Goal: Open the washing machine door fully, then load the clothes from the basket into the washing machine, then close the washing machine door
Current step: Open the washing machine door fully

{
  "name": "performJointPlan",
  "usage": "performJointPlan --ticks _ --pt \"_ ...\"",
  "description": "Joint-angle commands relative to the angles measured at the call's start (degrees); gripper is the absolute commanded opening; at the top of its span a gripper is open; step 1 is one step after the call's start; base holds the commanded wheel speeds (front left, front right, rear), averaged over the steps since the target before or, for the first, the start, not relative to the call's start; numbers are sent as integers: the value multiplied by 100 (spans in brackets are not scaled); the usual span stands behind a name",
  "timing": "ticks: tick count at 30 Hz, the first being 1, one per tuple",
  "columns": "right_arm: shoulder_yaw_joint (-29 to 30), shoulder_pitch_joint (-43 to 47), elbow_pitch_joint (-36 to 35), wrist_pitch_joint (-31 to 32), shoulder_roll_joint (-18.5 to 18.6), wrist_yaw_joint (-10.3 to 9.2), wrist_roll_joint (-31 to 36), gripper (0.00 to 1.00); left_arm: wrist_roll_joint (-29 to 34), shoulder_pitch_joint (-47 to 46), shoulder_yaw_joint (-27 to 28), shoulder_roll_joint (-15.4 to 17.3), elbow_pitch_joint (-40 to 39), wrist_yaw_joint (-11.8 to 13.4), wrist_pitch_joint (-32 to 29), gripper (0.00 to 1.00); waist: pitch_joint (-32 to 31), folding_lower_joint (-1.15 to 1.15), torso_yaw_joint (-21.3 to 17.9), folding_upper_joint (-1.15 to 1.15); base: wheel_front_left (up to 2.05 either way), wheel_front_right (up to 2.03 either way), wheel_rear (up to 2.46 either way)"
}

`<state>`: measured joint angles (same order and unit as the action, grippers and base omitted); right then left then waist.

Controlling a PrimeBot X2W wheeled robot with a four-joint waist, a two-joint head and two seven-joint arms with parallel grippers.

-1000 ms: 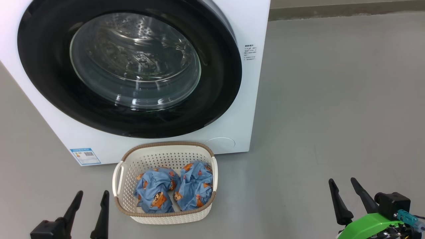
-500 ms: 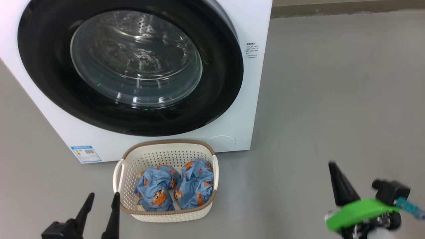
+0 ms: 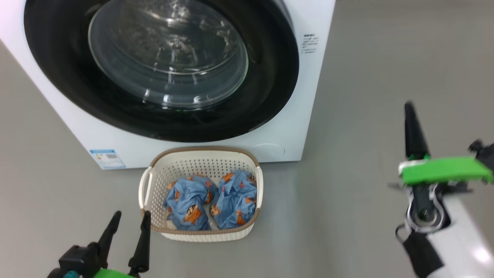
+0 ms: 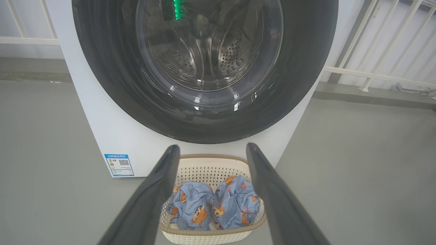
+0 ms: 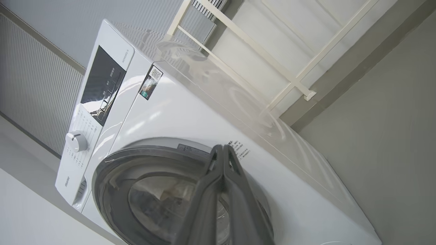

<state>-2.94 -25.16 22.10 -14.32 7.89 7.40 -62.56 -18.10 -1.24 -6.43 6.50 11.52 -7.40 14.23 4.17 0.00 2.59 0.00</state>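
Now holding the left gripper (image 3: 132, 214) spread wide near the basket (image 3: 202, 149) with the clothes (image 3: 235, 197) inside, and the right gripper (image 3: 410, 110) pinched tight on nothing, away from the closed washing machine door (image 3: 270, 96).

One washing machine (image 3: 287, 127), upper left of frame, with one washing machine door (image 3: 272, 77); one basket (image 3: 202, 150), lower centre, holding two bundles of clothes (image 3: 189, 206); one label sticker (image 3: 107, 158); two grippers, left gripper (image 3: 131, 213) lower left, right gripper (image 3: 409, 107) at right.

Clothes (image 3: 211, 200) in basket (image 3: 200, 157) before washing machine (image 3: 285, 127)
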Motion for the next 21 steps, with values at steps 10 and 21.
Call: performJointPlan --ticks 10,21 --pt "-591 -1462 317 720 741 9 -1917 0 -124 -594 -98 89 -178 -9 77 100 533 0 457 0 0 0 0" --pt "-465 -2576 811 1884 1132 9 -2834 0 -239 -1021 -433 4 -170 -9 77 100 1032 0 905 0 0 0 0"
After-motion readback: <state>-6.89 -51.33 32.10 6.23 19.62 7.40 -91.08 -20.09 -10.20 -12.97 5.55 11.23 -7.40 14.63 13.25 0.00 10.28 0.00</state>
